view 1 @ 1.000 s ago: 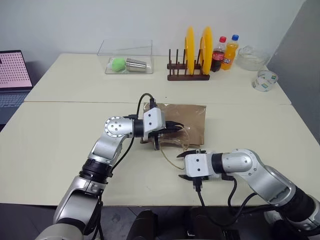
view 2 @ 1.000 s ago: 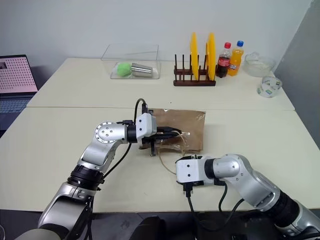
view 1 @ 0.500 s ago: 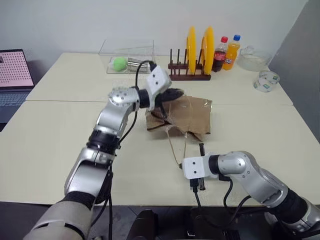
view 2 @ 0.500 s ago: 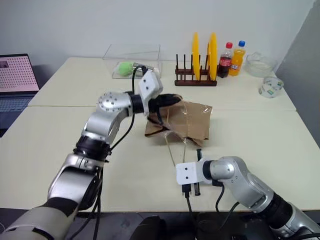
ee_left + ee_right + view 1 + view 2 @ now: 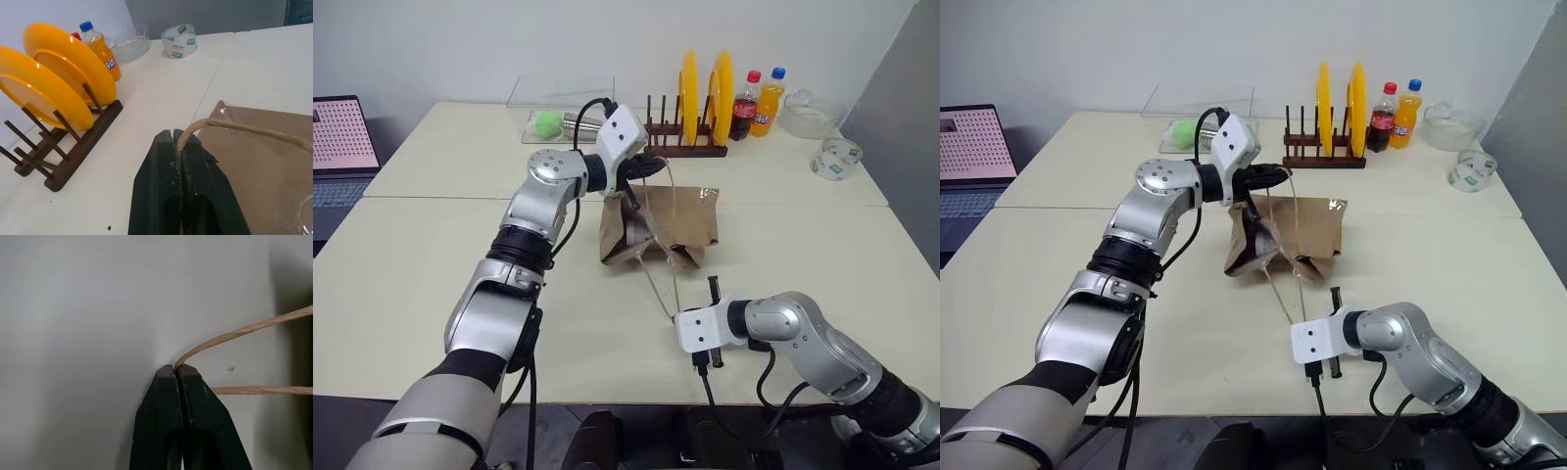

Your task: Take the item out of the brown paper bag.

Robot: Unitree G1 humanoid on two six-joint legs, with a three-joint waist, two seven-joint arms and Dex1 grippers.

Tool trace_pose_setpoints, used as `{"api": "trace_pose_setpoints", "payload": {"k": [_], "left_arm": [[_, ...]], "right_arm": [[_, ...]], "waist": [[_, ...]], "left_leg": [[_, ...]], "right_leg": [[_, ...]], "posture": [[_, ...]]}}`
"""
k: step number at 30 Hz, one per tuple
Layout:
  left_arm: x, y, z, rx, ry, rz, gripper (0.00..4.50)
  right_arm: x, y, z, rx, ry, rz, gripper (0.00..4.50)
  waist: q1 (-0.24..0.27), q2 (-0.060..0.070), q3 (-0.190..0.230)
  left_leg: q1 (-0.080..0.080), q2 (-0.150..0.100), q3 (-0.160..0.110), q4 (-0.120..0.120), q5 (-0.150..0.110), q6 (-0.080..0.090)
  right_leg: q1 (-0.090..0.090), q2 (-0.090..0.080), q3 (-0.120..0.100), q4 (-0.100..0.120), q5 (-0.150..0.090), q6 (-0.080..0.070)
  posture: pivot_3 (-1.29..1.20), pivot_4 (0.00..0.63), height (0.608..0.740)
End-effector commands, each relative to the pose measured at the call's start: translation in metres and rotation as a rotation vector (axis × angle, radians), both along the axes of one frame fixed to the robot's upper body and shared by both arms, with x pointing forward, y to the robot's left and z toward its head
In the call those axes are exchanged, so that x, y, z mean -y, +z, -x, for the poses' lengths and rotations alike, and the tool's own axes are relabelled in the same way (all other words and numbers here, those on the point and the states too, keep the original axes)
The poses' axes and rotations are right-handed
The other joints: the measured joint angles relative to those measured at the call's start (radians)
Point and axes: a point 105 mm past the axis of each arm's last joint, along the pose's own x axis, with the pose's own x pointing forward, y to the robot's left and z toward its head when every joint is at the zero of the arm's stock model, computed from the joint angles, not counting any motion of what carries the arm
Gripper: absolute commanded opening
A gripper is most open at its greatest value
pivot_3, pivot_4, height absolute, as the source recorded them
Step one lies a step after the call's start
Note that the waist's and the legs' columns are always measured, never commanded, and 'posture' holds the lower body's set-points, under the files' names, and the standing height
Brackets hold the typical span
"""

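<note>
The brown paper bag [image 5: 683, 227] hangs creased, its bottom on the table and its mouth turned toward my left arm. My left gripper [image 5: 652, 167] is raised above the bag and shut on one tan string handle [image 5: 244, 128], which is pulled taut. My right gripper [image 5: 713, 285] rests low near the table's front edge. It is shut on the other string handle [image 5: 234, 335], which runs fairly straight from the bag across the table. The item is hidden inside the bag.
Behind the bag stand a wooden rack with two yellow plates [image 5: 690, 103], a cola bottle [image 5: 740, 103] and an orange bottle [image 5: 766, 100]. A glass bowl [image 5: 808, 113] and a tape roll [image 5: 830, 157] sit back right. A clear box [image 5: 558, 108] holds a green ball and a steel cylinder. A laptop [image 5: 337, 147] is far left.
My left gripper rose and moved away from me with its handle, pulling the flat-lying bag's mouth open. My right gripper closed on the other string.
</note>
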Motion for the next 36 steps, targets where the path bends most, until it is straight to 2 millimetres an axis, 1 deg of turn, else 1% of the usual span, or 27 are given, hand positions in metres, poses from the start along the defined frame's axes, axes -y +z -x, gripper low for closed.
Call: {"api": "trace_pose_setpoints", "payload": {"k": [1,13,16,18,21,24,26,29,33,36], "left_arm": [[-0.008,0.073,0.002,0.221,0.046,0.116,0.00],[-0.006,0.084,0.002,0.256,0.048,0.140,0.00],[-0.003,0.084,0.007,0.247,0.004,0.145,0.00],[-0.001,0.081,0.011,0.235,-0.032,0.138,0.00],[0.001,0.076,0.018,0.199,-0.086,0.134,0.00],[0.004,0.066,0.032,0.144,-0.176,0.114,0.00],[0.005,0.061,0.041,0.114,-0.224,0.107,0.00],[0.005,0.057,0.050,0.071,-0.265,0.121,0.00],[0.006,0.054,0.058,0.036,-0.304,0.127,0.00],[0.007,0.055,0.062,0.022,-0.324,0.138,0.00]], "right_arm": [[0.007,-0.031,0.024,-0.161,0.047,0.086,0.03],[0.009,-0.033,0.025,-0.166,0.044,0.091,0.03],[0.007,-0.030,0.021,-0.149,0.028,0.063,0.03],[0.003,-0.023,0.018,-0.135,0.014,0.019,0.03],[0.000,-0.012,0.014,-0.116,0.006,-0.030,0.58],[-0.002,0.006,0.014,-0.112,0.003,-0.092,1.57],[0.000,0.020,0.019,-0.132,0.010,-0.122,2.25],[0.007,0.046,0.027,-0.174,-0.003,-0.189,2.25],[0.016,0.074,0.038,-0.241,-0.018,-0.266,2.25],[0.010,0.102,0.033,-0.270,-0.040,-0.400,2.25]], "waist": [[0.000,0.000,0.000],[-0.002,-0.001,-0.003],[-0.002,-0.001,-0.003],[-0.002,-0.001,-0.003],[-0.003,-0.001,-0.003],[-0.004,-0.001,-0.003],[-0.003,-0.001,-0.003],[-0.003,0.000,-0.003],[-0.002,0.000,-0.003],[-0.005,0.000,-0.003]], "left_leg": [[0.000,0.000,0.000,0.000,0.000,0.000],[0.003,0.000,0.001,0.000,0.000,0.000],[0.003,0.000,0.001,0.000,0.000,-0.001],[0.003,0.000,0.001,0.000,0.001,-0.001],[0.003,0.000,0.001,0.000,0.002,-0.003],[0.003,0.000,0.001,0.000,0.002,-0.004],[0.002,0.000,0.001,0.000,0.002,-0.004],[0.001,0.000,0.001,0.000,0.002,-0.003],[0.001,0.000,0.000,0.001,0.000,0.000],[0.002,0.000,0.000,0.001,0.000,0.000]], "right_leg": [[0.000,0.000,0.000,0.000,0.000,0.000],[0.002,0.000,0.000,0.000,-0.001,0.001],[0.002,0.000,0.001,0.000,-0.001,0.001],[0.002,0.000,0.001,0.000,-0.001,0.001],[0.002,0.000,0.001,0.001,0.000,0.000],[0.001,0.000,0.001,0.001,0.000,0.000],[0.001,0.000,0.001,0.001,0.000,0.000],[0.000,0.000,0.001,0.001,0.000,-0.001],[0.001,0.000,0.001,0.001,0.000,0.000],[0.001,0.000,0.001,0.001,0.000,0.000]], "posture": [[0.00,0.150,0.740],[0.00,0.150,0.740],[0.00,0.150,0.740],[0.00,0.150,0.740],[0.00,0.150,0.740],[0.00,0.150,0.740],[0.00,0.150,0.740],[0.00,0.150,0.740],[0.00,0.150,0.740],[0.00,0.150,0.740]]}}
